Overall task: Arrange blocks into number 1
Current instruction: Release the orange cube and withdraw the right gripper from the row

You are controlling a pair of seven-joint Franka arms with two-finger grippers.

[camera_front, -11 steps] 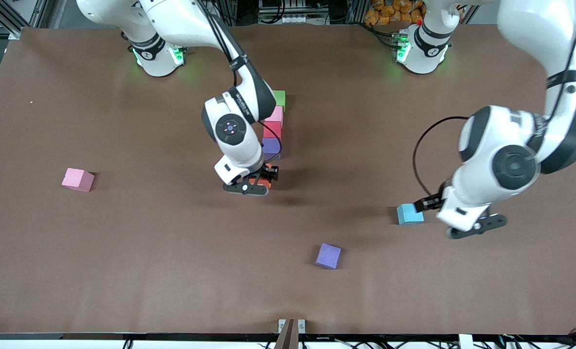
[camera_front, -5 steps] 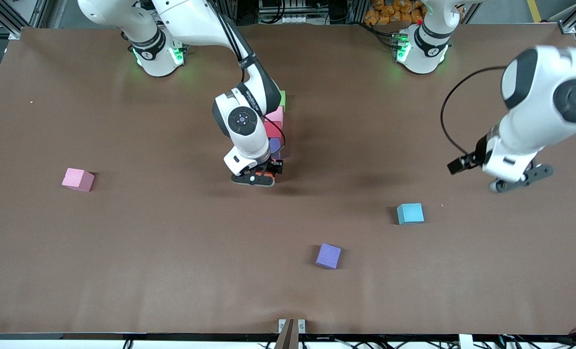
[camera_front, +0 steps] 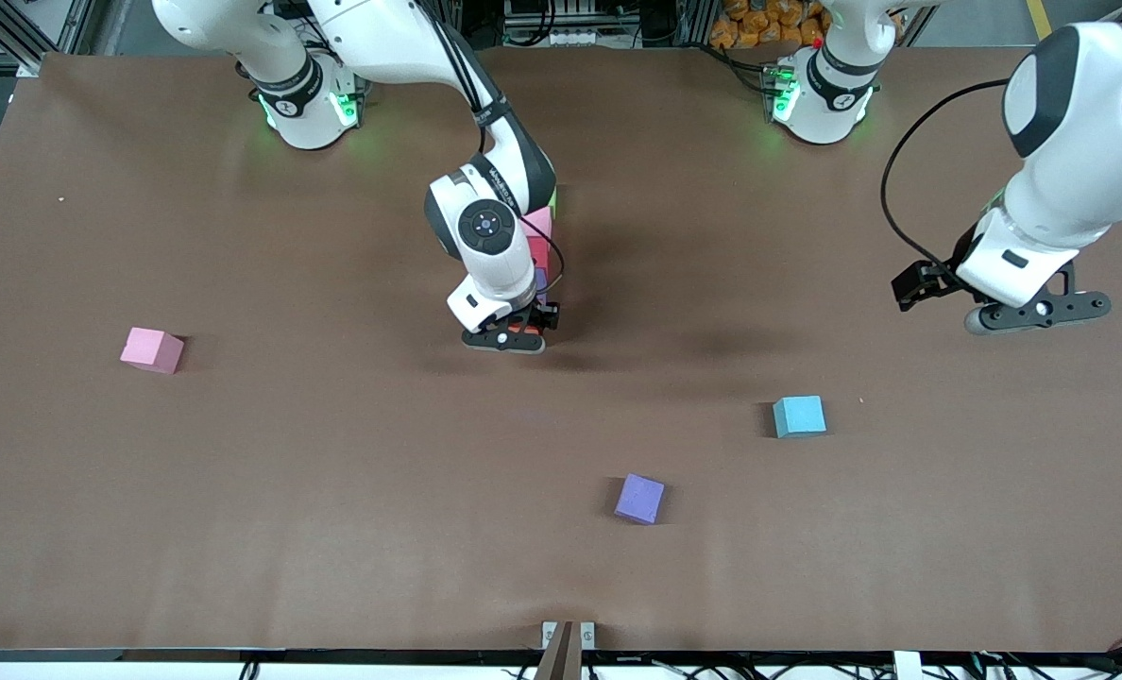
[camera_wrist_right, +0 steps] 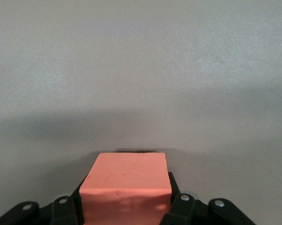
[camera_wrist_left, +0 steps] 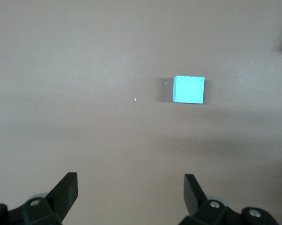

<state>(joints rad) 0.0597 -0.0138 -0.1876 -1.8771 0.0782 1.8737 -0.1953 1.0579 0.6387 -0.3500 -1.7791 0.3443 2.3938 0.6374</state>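
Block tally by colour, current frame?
Green block: 1
Pink blocks: 2
Red block: 1
Purple blocks: 2
Orange block, in right claw: 1
Cyan block: 1
Total: 8

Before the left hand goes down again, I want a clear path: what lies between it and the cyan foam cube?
Nothing: in the left wrist view only bare brown table separates the open left hand from the cyan foam cube.

Brown table, plain matte. Loose blocks: pink, purple, cyan. Orange block between black fingers. Green, pink, red bits peeking past white arm.
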